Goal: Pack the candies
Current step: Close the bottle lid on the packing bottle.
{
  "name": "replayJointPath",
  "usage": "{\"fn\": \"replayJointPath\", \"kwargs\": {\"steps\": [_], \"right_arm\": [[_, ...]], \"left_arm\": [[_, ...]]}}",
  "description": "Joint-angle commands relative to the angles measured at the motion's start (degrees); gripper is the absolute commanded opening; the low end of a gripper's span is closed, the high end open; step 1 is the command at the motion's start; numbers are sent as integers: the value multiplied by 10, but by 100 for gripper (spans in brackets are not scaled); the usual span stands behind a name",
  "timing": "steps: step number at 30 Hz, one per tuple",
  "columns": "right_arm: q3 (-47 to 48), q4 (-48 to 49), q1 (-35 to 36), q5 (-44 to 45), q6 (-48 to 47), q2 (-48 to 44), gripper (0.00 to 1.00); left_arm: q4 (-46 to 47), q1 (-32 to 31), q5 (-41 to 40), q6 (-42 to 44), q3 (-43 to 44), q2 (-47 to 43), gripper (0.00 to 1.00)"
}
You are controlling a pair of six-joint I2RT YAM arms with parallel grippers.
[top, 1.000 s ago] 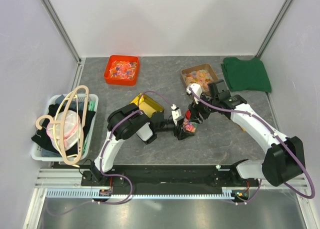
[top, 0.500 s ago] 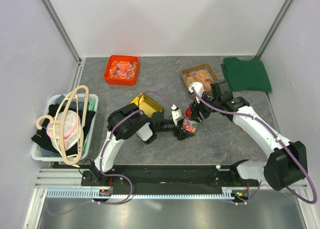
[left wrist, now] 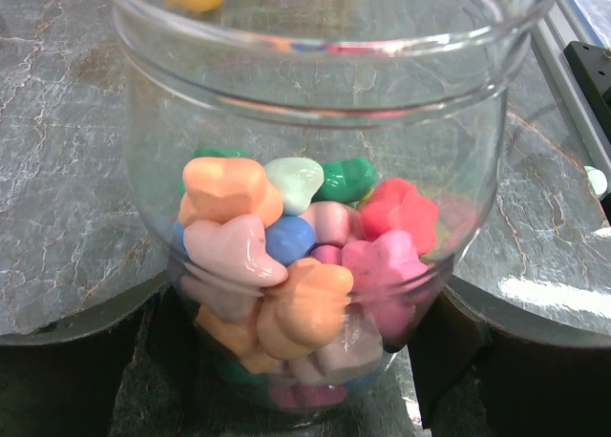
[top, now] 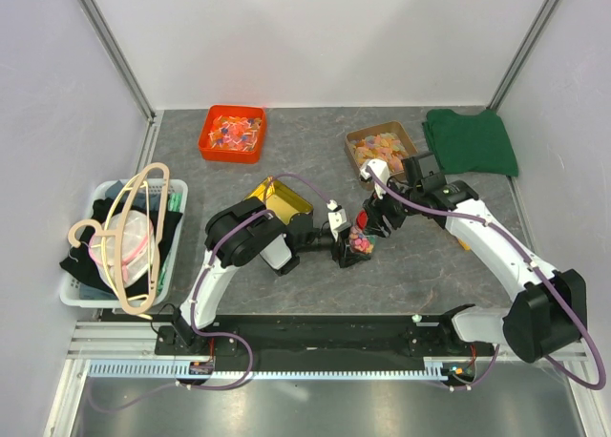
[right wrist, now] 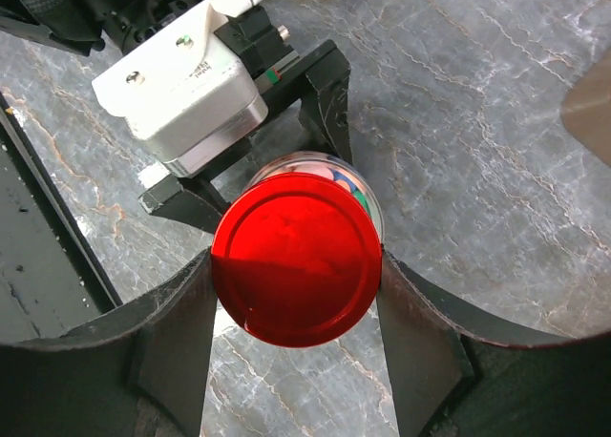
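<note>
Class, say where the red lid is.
Right wrist view, centre: the lid is gripped in the right claw, over the jar in the left claw.

Clear glossy jar (left wrist: 315,93) — glass or plastic, hard to tell. Smooth, softly shiny candies (left wrist: 296,284). Glossy red plastic lid (right wrist: 294,260). Grey marbled table (right wrist: 496,122) — slight sheen.

Robot test cell in a lab, not a home. Plain white panel walls (top: 334,36) on aluminium posts (top: 113,51), grey marble-look counter (top: 305,160), left arm (top: 243,241) and right arm (top: 496,246) bolted to an extrusion base frame (top: 105,340). Props staged round the edge: orange-red tray (top: 206,143), brown tray (top: 355,137), laundry basket (top: 69,289), folded green cloth (top: 470,141).
</note>
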Motion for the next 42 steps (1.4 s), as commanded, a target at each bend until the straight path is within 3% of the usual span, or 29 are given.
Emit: {"fn": "replayJointPath", "kwargs": {"steps": [1,18,28,37,42], "right_arm": [[22,-21,-2,-29,-13,9,41],[-28,59,-1,-18,12,15,43],[-21,30,5,-12,-4,26,43],[-27,33,11,3,-2,36,50],[-19,25,14,9,-7,37,67]], "left_arm": [[152,-4,5,9,-3,20,17],[153,-4,6,10,-2,22,17],[152,-4,6,10,-1,22,17],[152,-3,6,10,-2,21,17],[153,-3,8,10,-2,21,17]]}}
